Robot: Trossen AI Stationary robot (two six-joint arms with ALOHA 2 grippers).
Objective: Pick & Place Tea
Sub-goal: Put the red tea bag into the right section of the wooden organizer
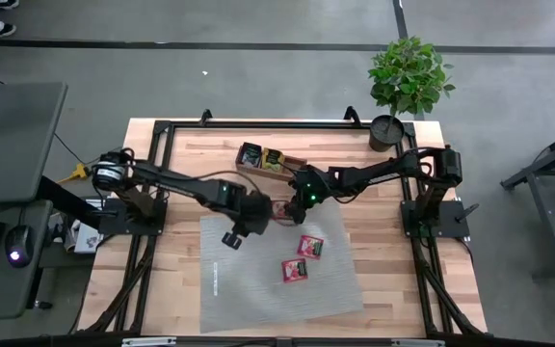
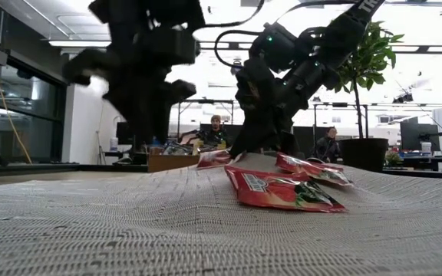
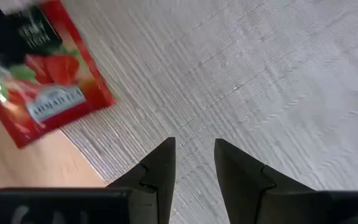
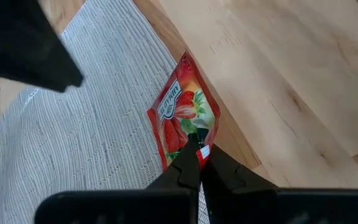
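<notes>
From above, your right gripper (image 1: pixel 290 205) reaches in over the mat's (image 1: pixel 258 289) top edge beside the left gripper (image 1: pixel 249 226). Its wrist view shows the fingers clamped on a red tea sachet (image 4: pixel 182 118). Left wrist view: left fingers (image 3: pixel 157 171) apart over the mat.

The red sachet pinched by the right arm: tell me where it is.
In the high view the red sachet sits at the grey mat's far edge, table centre, in the right gripper, beside the left gripper.

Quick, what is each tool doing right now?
Left tool: open, holding nothing, over the grey mat.
Right tool: closed on a red tea sachet at the mat's edge.
</notes>
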